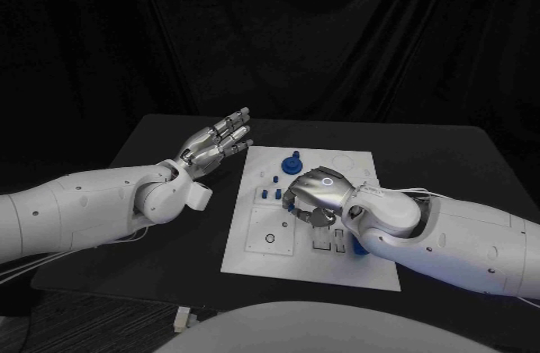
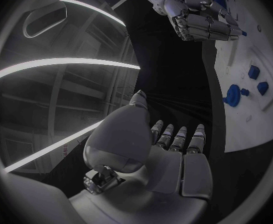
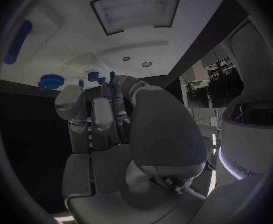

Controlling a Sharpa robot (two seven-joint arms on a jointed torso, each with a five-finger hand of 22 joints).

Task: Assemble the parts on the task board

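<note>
Right hand [image 1: 318, 193] down over the middle of the white board [image 1: 338, 271]; left hand [image 1: 217, 143] off to the side.

Your left hand floats above the black table [image 1: 450, 158] just beside the board's far-left corner, fingers straight and apart, holding nothing. Your right hand curls over the board with a small blue peg [image 3: 111, 76] pinched at its fingertips. A round blue part [image 1: 292, 165] and smaller blue pieces [image 1: 270, 190] sit on the board, just beyond and beside that hand.

A lab test cell: black curtain [image 1: 338, 48] behind a black bench [image 1: 450, 165], white task board [image 1: 254, 255] at centre.
</note>
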